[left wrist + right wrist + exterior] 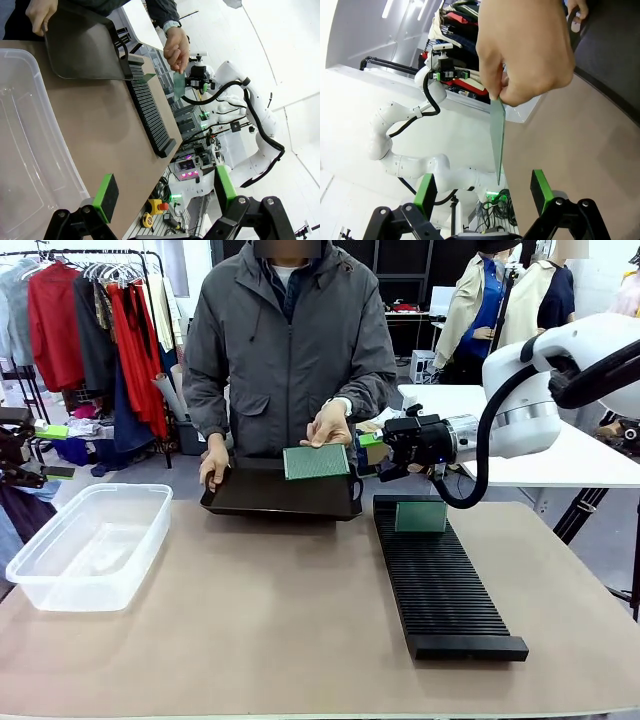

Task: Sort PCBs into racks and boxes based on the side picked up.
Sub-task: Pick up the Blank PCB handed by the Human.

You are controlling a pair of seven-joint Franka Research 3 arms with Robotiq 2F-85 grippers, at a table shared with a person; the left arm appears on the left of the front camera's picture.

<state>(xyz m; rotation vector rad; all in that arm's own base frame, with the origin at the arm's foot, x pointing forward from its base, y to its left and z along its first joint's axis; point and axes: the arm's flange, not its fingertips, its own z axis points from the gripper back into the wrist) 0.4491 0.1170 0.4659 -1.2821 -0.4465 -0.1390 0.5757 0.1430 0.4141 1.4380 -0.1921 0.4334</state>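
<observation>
The person's hand holds a green PCB up over the black tray, facing me. My right gripper stands open just right of that board. In the right wrist view the PCB hangs edge-on from the hand, its lower end just above the gap of my right gripper, touching neither finger. Another PCB stands in the far end of the black slotted rack. My left gripper is open and empty beside the clear box, at the table's left edge.
The clear box sits at the left of the table with nothing in it. The person's other hand grips the tray's left edge. A white table stands behind on the right. Bare brown tabletop lies between box and rack.
</observation>
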